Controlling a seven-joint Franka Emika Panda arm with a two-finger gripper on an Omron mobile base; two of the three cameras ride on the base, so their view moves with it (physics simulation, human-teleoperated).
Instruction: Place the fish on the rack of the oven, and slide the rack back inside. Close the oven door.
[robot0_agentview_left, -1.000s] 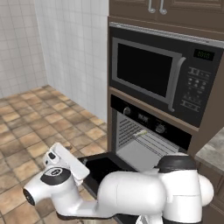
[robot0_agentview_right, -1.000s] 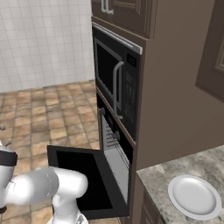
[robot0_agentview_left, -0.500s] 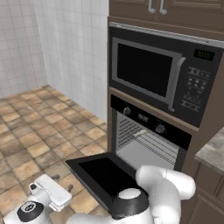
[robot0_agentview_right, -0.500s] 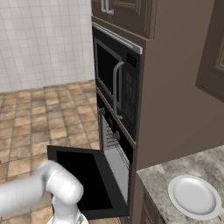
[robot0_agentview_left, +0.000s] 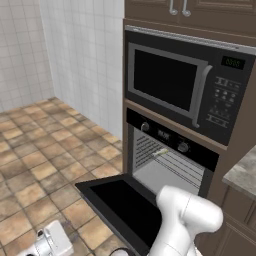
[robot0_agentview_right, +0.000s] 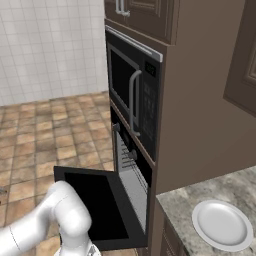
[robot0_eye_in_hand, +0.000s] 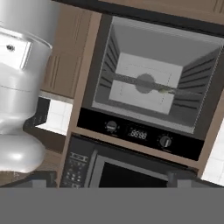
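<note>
Inside oven (robot0_agentview_left: 165, 165), fish (robot0_agentview_left: 161, 152) lies on rack (robot0_eye_in_hand: 131, 81), already pushed in. Door (robot0_agentview_left: 125, 205) hangs open, flat; likely stiff, hinged, best lifted by handle edge. Gripper (robot0_agentview_left: 50, 242) at about oven height; jaw state unclear.

Domestic kitchen: built-in oven (robot0_agentview_left: 167, 165) below microwave (robot0_agentview_left: 187, 87) at 12 o'clock, brown cabinets (robot0_agentview_right: 210, 90), stone counter (robot0_agentview_right: 200, 200) at 3 o'clock, tiled floor (robot0_agentview_left: 35, 150).
</note>
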